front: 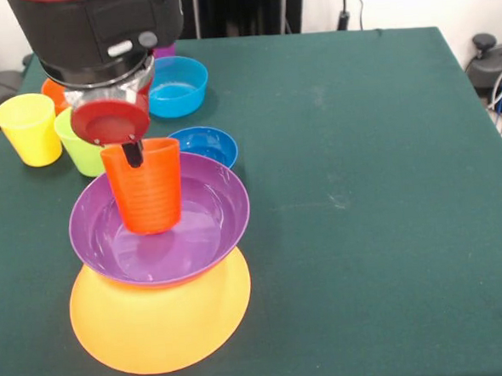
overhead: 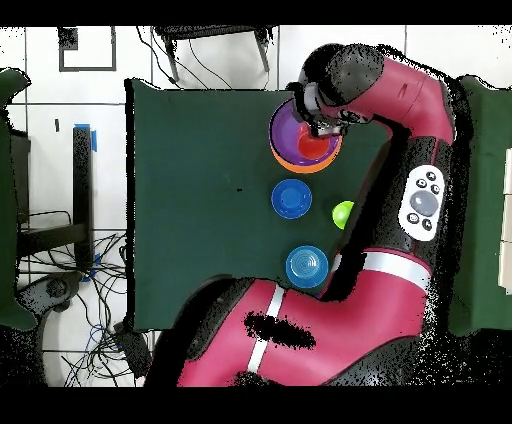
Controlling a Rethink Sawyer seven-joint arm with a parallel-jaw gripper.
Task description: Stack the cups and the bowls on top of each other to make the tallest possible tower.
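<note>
Front view: orange-red cup sits near purple bowl's far rim.

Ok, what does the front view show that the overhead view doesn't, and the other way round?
Only the front view shows the yellow cup at the table's edge and one finger of the claw inside the orange-red cup's rim. Only the overhead view shows the whole red arm and the floor cables. Both show the purple bowl on the yellow-orange bowl, plus the dark blue bowl and light blue bowl.
</note>
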